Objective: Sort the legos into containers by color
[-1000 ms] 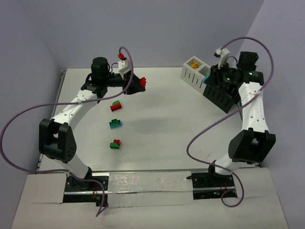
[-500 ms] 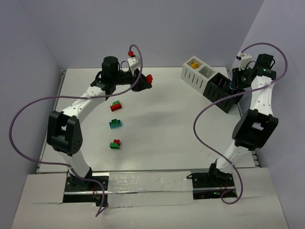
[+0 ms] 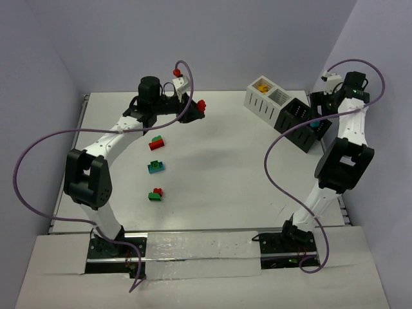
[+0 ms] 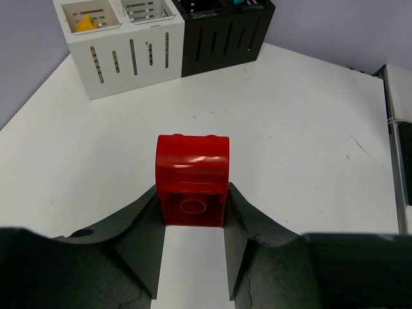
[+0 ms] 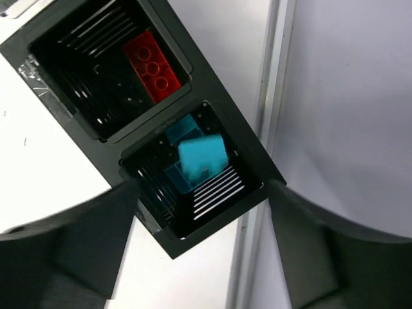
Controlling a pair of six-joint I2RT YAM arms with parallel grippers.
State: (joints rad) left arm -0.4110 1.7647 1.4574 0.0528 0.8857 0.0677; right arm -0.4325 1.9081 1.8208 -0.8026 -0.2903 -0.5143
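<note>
My left gripper [image 3: 196, 110] is shut on a red lego [image 3: 202, 105] and holds it above the table at the back centre. In the left wrist view the red lego [image 4: 192, 180] sits pinched between the two fingertips of the gripper [image 4: 193, 201]. My right gripper [image 5: 201, 212] hangs open over the end black container [image 5: 212, 212]. A blurred teal lego [image 5: 201, 156] is loose below it, inside that container, over another teal piece. The neighbouring black container [image 5: 187, 74] holds a red lego [image 5: 152, 64]. Three two-colour lego pairs [image 3: 156, 142] [image 3: 156, 167] [image 3: 154, 194] lie on the table's left half.
The containers stand in a slanted row at the back right: two white ones [image 3: 257, 103], one with a yellow lego [image 3: 262, 85], then the black ones [image 3: 295, 131]. The table's right edge and a wall run close beside the end bin. Purple cables loop off both arms.
My right gripper swung right over the end black container and opened, letting the teal lego drop. My left gripper carried the red lego a little to the right, then held still.
</note>
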